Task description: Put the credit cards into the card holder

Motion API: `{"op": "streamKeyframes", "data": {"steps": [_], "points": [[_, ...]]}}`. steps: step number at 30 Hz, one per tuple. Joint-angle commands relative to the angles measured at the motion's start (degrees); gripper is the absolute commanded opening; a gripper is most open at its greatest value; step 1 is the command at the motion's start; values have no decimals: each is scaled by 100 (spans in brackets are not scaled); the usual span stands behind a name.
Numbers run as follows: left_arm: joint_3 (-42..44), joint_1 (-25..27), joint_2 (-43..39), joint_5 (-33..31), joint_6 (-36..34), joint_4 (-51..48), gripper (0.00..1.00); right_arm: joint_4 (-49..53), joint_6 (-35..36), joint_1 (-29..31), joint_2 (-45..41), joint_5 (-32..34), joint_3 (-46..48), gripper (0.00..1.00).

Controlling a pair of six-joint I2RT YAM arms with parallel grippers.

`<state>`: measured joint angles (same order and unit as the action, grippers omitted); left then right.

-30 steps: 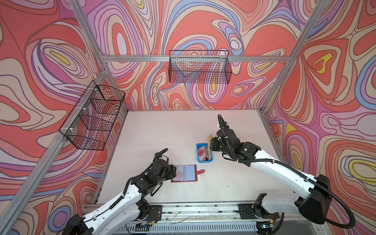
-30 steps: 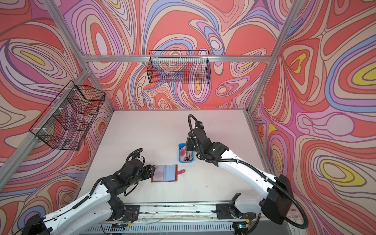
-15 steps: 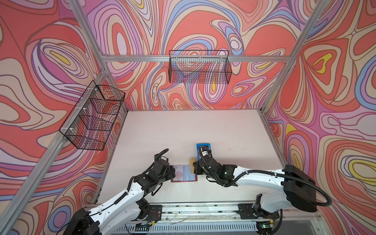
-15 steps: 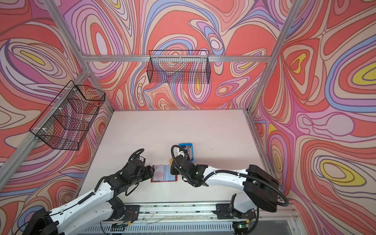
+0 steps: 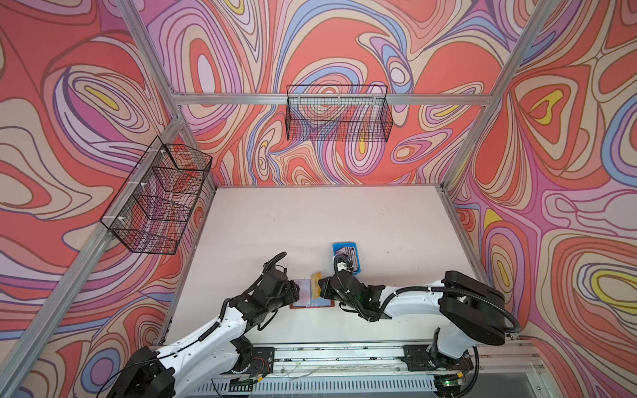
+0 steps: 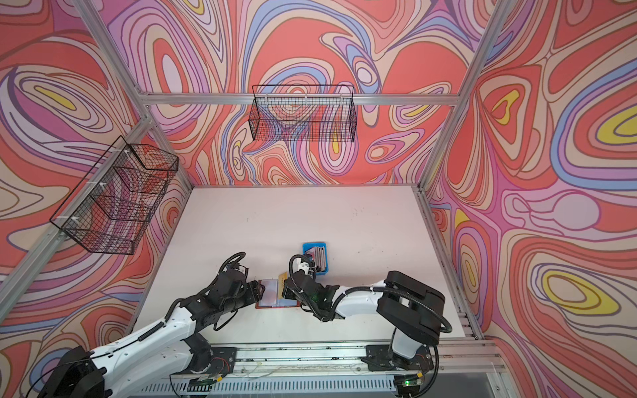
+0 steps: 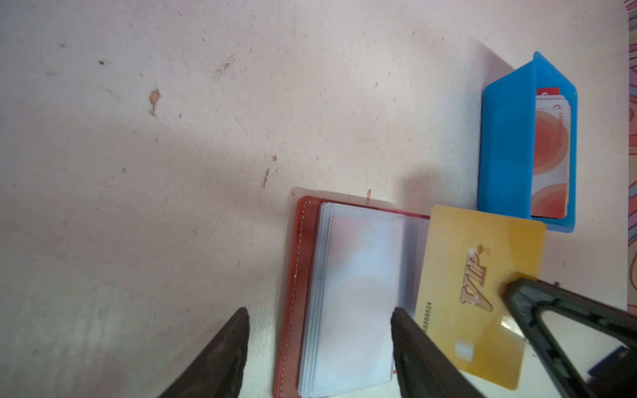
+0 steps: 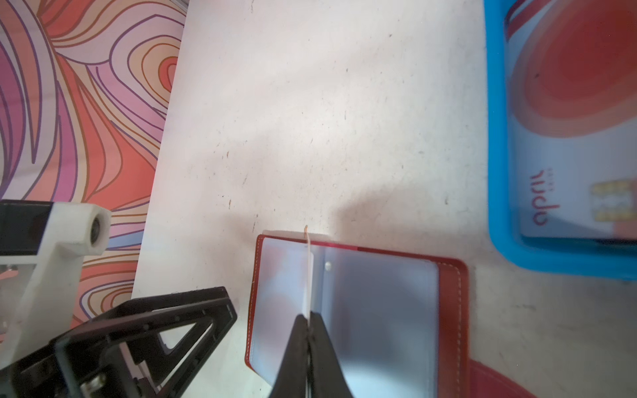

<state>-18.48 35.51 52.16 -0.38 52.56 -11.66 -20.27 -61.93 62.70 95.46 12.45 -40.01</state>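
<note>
Pinching the yellow card (image 7: pixel 458 258), right jaws hide the middle of one long edge; left jaws spread over the cropped card holder (image 7: pixel 358 293).

right gripper (image 8: pixel 307 320) swings off the blue tray (image 7: pixel 503 138), so the yellow card (image 7: pixel 475 282) it pinches now hangs edge-on over the card holder (image 7: pixel 300 293)

1. gold card (image 7: pixel 479 296): raised gold "VIP" across the face; small black digits along one long edge, partly hidden, ending "888824".
2. white card with red circles (image 8: pixel 568 138), in blue tray (image 8: pixel 496 206): short red word beside the chip, "april".
</note>
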Motion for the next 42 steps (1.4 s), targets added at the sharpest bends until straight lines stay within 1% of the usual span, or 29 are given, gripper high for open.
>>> {"op": "streamKeyframes", "data": {"steps": [1,11,14,20,35,42], "points": [[81,-35,55,18,18,107,67,-486,-313,23,215,-147,79,0],[143,-37,332,162,20,342,67,-936,-641,25,509,-354,211,0],[129,-37,441,241,-8,400,66,-1003,-684,50,726,-401,196,0],[148,-37,519,386,-17,513,66,-1033,-785,170,816,-333,169,0],[188,-35,494,469,-41,559,66,-1040,-917,305,973,-245,327,0],[204,-35,470,512,-35,582,66,-856,-874,336,1240,-277,115,0]]}}
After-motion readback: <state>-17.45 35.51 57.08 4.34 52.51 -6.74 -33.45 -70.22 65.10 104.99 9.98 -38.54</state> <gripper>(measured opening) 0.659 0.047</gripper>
